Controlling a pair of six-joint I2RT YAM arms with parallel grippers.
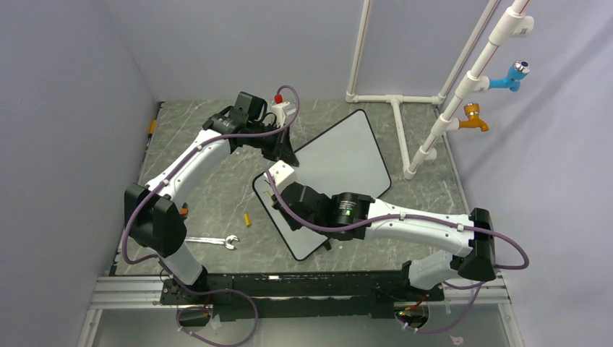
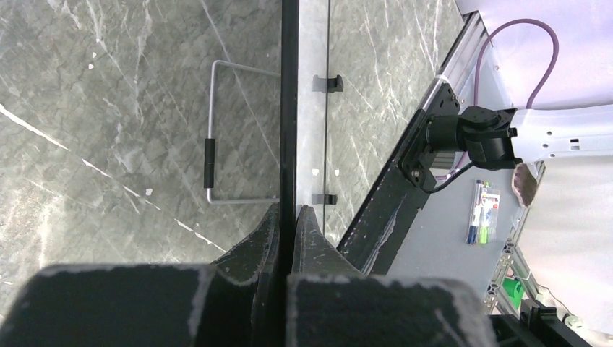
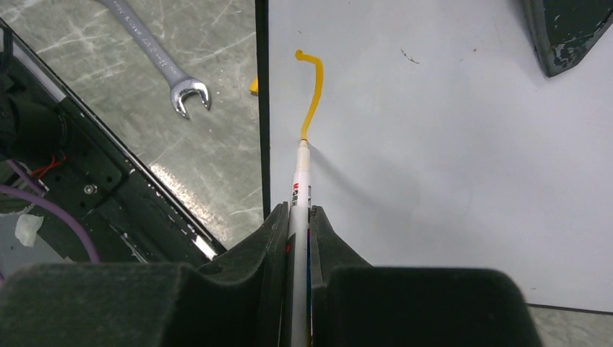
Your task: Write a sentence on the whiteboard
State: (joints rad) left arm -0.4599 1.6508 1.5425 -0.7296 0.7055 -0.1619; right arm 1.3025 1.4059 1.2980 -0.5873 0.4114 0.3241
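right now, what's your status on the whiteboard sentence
Left claw shut on whiteboard edge. Right claw shut on marker, tip on board, one orange stroke down. Wrench off the board.

Overhead view from behind; two close wrist views (whiteboard (image 1: pixel 340 155) shared)

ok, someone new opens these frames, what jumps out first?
The right gripper is shut on a slim white marker pen, its tip on the large glossy white whiteboard with a thin black frame, at the end of a short curved orange stroke near the board's edge. The left gripper pinches that frame on the board's far left edge. A silver open-ended wrench lies on the grey marbled table left of the board.
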